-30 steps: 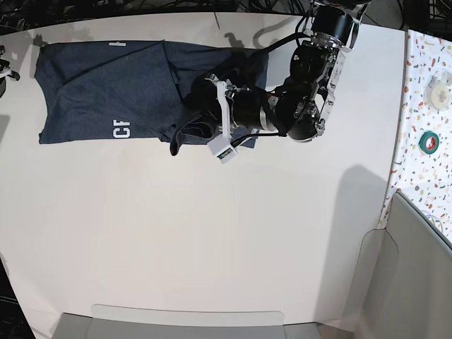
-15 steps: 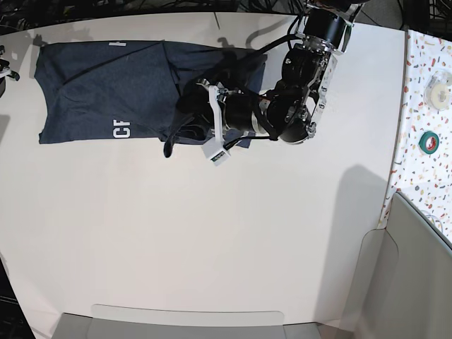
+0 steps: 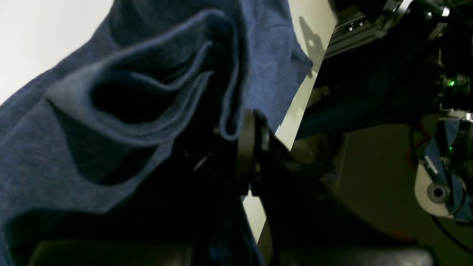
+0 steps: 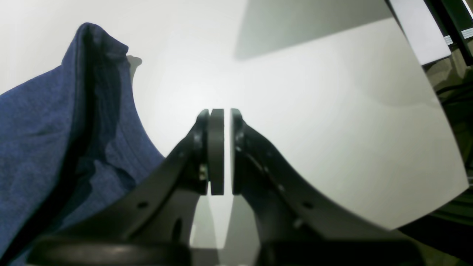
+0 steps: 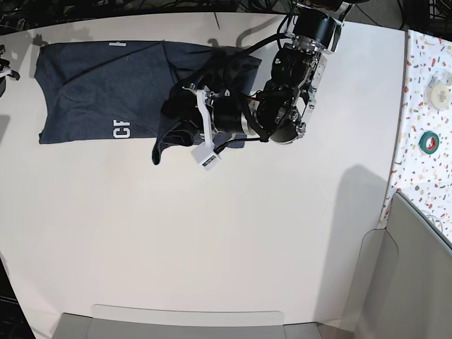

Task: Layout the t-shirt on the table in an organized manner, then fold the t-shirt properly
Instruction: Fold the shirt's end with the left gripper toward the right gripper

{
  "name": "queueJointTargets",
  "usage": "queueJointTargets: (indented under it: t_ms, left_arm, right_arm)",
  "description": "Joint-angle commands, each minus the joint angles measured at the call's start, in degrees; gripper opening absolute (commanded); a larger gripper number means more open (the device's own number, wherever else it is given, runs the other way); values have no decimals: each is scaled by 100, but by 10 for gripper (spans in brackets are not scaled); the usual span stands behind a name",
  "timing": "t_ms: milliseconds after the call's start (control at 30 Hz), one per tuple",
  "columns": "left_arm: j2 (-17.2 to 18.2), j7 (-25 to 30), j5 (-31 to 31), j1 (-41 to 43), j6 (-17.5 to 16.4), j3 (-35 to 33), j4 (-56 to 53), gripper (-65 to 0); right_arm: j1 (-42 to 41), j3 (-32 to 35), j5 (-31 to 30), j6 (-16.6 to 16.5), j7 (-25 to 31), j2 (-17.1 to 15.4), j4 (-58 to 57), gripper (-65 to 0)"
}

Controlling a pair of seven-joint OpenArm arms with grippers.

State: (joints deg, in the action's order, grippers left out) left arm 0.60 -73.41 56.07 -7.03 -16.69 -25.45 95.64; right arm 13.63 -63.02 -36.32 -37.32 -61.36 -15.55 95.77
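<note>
With the shirt bunched at the table's far edge, its fold clamped by the left gripper, the right gripper shut empty, cloth should be drawn flat.

The left gripper pinches a bunched fold of the t-shirt (navy, heathered) above the table.
</note>
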Motion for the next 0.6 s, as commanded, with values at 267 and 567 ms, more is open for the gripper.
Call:
queueJointTargets:
  t_ms: [267,567]
  left_arm:
    - [-82,66,182,-102,-24,0,6,-632]
    - [-65,13,190,-58,-24,53,6,-308]
  right_arm:
    - [-5,-23,-92,-9,119,-93,89,-635]
    - [-5,-23,-92,-9,119,-93,81,-635]
